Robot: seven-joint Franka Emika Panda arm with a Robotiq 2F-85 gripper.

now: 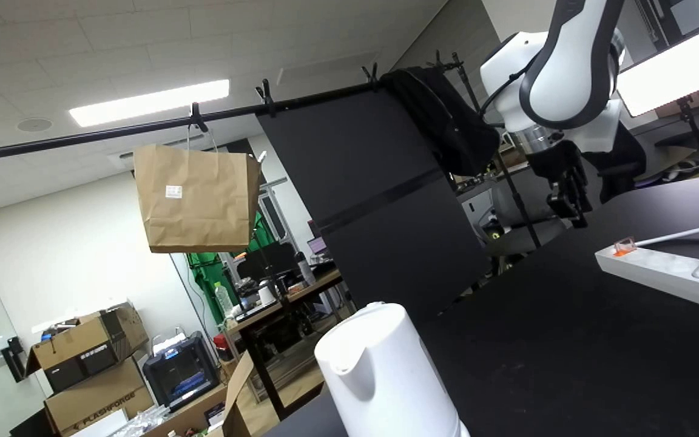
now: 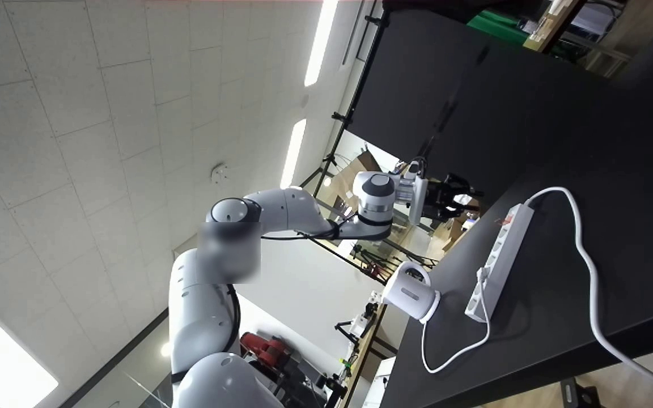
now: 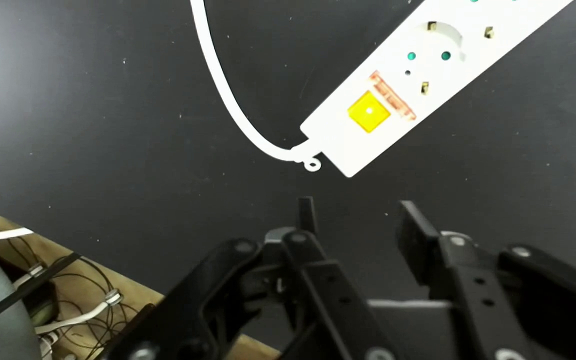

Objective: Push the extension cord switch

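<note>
The extension cord is a long white bar with round sockets, lying on the black table in both exterior views [image 1: 659,267] [image 2: 506,258]. In the wrist view its near end [image 3: 344,145] shows, and its far part is out of frame. Its switch [image 3: 369,111] is a bright yellow square near the cable end. An orange-tinted flap [image 3: 393,95] stands raised beside the switch. My gripper [image 3: 355,212] is open and empty, with its fingertips apart. In the wrist view it appears below the bar's cable end, not touching it. It hangs above the table in both exterior views [image 1: 568,203] [image 2: 465,198].
A white kettle [image 1: 389,370] stands on the table [image 1: 543,352]; it also shows in an exterior view [image 2: 408,294]. Its plug [image 2: 483,275] sits in the bar. A white cable [image 3: 225,95] leaves the bar's switch end. A wooden edge with wires [image 3: 113,272] lies at lower left.
</note>
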